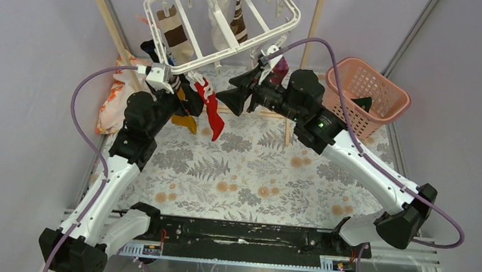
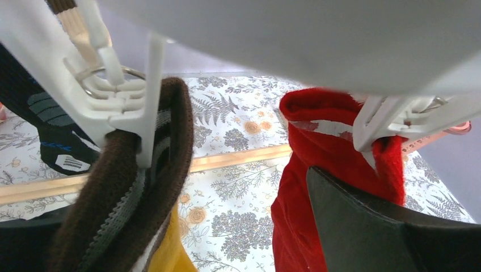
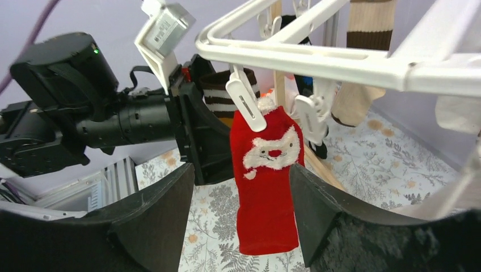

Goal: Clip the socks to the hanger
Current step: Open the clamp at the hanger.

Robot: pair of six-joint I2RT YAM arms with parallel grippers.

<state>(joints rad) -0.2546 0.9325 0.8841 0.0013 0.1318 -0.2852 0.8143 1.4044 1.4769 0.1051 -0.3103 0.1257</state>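
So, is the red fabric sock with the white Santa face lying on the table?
No, the red sock hangs from a white plastic clip on the white plastic hanger.

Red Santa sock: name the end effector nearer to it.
Left, probably. The left end effector is close beside the red Santa sock; the right end effector faces it from the opposite side, slightly apart.

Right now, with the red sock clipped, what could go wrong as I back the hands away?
The red sock hangs from one clip that pinches just its cuff; a brush from the open right hand facing it might tug it free. The open left hand sits among the hanging socks, so its fingers could snag the red one or the brown sock on the way out.
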